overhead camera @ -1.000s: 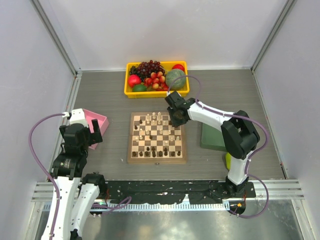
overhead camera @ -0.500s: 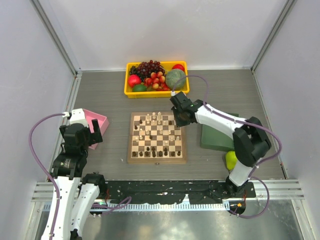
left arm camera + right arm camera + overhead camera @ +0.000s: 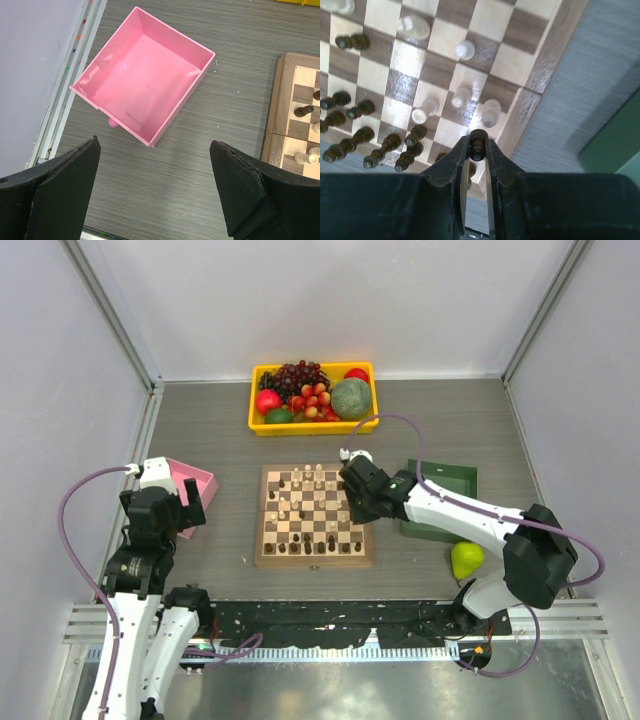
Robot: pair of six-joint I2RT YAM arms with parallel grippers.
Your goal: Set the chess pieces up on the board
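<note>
The board (image 3: 315,559) lies in the middle of the table with cream-white and dark brown chess pieces (image 3: 300,502) scattered over it. My right gripper (image 3: 353,503) hangs over the board's right edge, shut on a dark brown chess piece (image 3: 478,146) pinched at the fingertips above the board (image 3: 540,75). Below it stand cream-white pieces (image 3: 413,27) and dark pieces (image 3: 365,107). My left gripper (image 3: 154,145) is open and empty over bare table left of the board (image 3: 277,100).
A yellow tray (image 3: 262,425) of fruit stands behind the board. A pink tray (image 3: 200,483) (image 3: 145,85) sits left of it. Right of the board are a green tray (image 3: 445,480) and a green pear (image 3: 466,558).
My right gripper moved from the board's far right corner toward the near side along the right edge and closed on a dark piece. The left arm has not moved.
</note>
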